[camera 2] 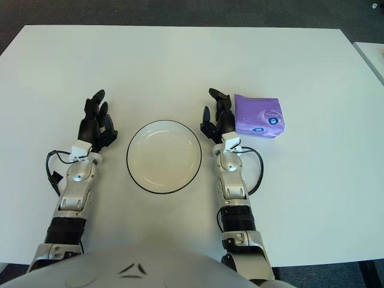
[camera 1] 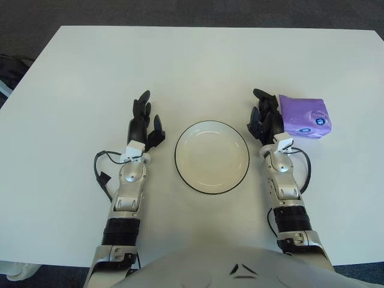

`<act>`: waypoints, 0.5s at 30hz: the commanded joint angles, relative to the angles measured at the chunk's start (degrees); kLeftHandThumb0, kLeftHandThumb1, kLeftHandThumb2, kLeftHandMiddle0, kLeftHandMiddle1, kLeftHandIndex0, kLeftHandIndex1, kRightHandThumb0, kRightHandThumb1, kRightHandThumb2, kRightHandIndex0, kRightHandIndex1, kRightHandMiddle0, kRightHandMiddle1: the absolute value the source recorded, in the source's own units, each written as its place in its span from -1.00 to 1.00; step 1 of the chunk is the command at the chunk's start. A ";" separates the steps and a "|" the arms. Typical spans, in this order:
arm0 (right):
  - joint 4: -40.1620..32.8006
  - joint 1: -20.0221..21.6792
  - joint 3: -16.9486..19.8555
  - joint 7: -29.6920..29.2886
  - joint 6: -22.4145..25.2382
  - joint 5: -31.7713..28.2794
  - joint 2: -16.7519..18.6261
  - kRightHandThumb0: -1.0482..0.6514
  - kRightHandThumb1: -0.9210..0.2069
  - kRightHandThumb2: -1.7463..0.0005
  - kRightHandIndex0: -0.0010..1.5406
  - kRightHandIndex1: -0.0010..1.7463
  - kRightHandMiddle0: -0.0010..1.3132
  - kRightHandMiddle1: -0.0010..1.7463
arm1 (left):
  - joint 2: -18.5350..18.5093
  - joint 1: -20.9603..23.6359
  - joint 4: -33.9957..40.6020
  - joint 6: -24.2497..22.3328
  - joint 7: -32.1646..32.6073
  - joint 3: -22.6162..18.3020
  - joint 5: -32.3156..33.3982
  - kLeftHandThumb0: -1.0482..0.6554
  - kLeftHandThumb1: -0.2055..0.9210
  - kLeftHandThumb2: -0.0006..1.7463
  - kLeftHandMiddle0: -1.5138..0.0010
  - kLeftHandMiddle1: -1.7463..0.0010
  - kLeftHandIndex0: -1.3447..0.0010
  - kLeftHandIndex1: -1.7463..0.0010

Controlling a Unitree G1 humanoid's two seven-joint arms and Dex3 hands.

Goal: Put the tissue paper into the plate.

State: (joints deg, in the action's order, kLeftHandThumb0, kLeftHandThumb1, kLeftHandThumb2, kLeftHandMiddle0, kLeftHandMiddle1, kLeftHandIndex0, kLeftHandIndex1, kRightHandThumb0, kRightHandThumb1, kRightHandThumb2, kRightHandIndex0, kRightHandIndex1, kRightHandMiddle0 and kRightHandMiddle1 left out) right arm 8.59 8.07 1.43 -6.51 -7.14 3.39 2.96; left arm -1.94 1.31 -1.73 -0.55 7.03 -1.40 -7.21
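A purple tissue pack (camera 1: 305,116) lies on the white table to the right of an empty white plate with a black rim (camera 1: 180,169). My right hand (camera 1: 265,116) rests on the table between the plate and the pack, right beside the pack's left edge, fingers spread and holding nothing. My left hand (camera 1: 144,122) rests on the table left of the plate, fingers open and empty. The pack (camera 2: 259,116) and the plate (camera 2: 195,147) also show in the right eye view.
The white table (camera 1: 192,60) stretches wide behind the plate. Black cables (camera 1: 103,174) loop beside each wrist. Dark floor lies beyond the table's far edge.
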 commanded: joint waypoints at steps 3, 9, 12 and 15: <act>4.18 -4.81 0.51 0.47 4.66 -0.79 -0.16 -0.48 -1.00 0.05 -0.40 -1.00 -1.00 -0.09 | 0.51 -2.91 -1.90 -2.60 0.00 0.21 0.03 -0.65 1.00 0.06 0.60 1.00 1.00 0.43; 4.41 -4.71 0.72 0.76 4.22 -0.99 -0.39 -0.48 -1.00 0.05 -0.40 -1.00 -1.00 -0.09 | 0.76 -2.81 -2.09 -2.54 0.32 0.36 -0.24 -0.64 1.00 0.06 0.60 1.00 1.00 0.42; 4.40 -4.63 0.85 0.91 4.13 -1.03 -0.50 -0.47 -1.00 0.05 -0.41 -1.00 -1.00 -0.08 | 0.88 -2.74 -2.17 -2.59 0.44 0.42 -0.36 -0.64 1.00 0.07 0.60 1.00 1.00 0.42; 4.01 -4.48 0.84 0.90 4.08 -0.83 -0.66 -0.47 -1.00 0.05 -0.40 -1.00 -1.00 -0.08 | 1.01 -2.68 -2.20 -2.66 0.63 0.51 -0.50 -0.64 1.00 0.07 0.59 1.00 1.00 0.42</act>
State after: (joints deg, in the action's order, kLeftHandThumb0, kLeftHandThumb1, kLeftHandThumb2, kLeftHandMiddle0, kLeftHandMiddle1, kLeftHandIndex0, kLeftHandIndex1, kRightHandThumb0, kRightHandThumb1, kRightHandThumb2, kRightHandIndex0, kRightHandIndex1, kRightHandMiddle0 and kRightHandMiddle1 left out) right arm 8.60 8.05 1.72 -5.86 -7.23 3.13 2.66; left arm -1.46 1.34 -1.76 -0.58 7.43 -1.34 -7.31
